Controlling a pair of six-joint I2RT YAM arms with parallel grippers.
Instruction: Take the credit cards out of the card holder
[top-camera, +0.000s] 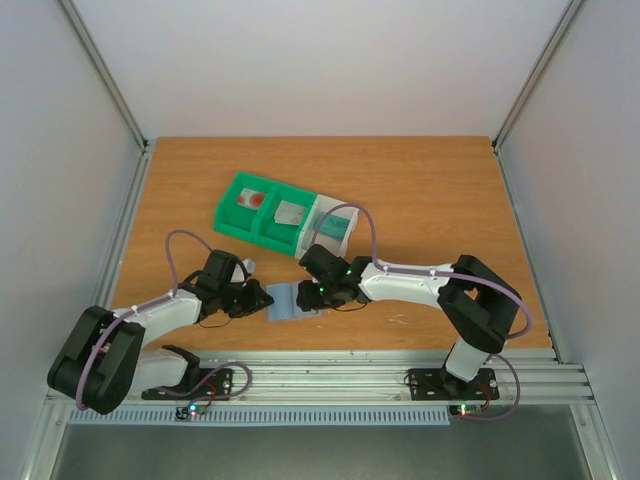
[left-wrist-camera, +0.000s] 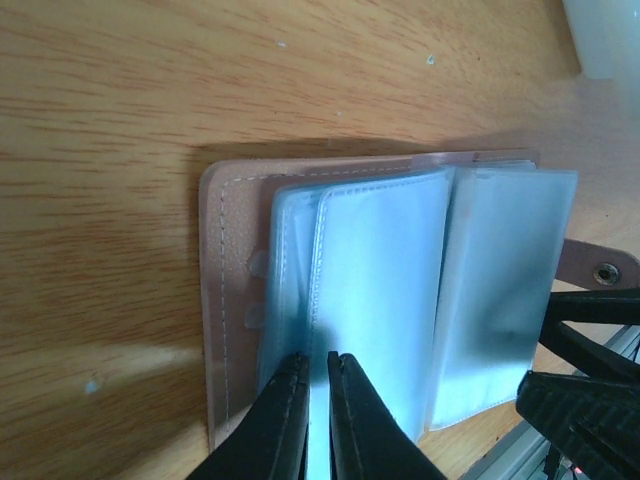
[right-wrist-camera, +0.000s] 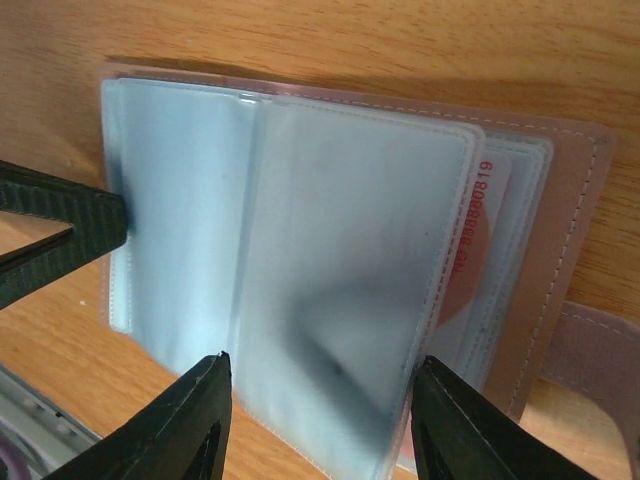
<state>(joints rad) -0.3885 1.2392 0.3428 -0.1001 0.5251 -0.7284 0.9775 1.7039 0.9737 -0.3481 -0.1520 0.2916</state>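
Open card holder (top-camera: 285, 301) flat on table between the grippers. The left gripper (left-wrist-camera: 318, 372) is pinched on a clear sleeve (left-wrist-camera: 380, 300) edge. The right gripper (right-wrist-camera: 322, 385) has jaws apart, astride the sleeves beside a red-patched credit card (right-wrist-camera: 478, 250).

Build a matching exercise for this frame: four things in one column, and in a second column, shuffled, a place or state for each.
Things:
1. left pincer
2. right pincer
3. card holder
4. tray

Places or states:
A. lying open on the table
B. green and white, farther back than the arms
C. shut on a clear sleeve
D. open, fingers standing wide apart over the sleeves

Pairs: 1-C, 2-D, 3-A, 4-B.
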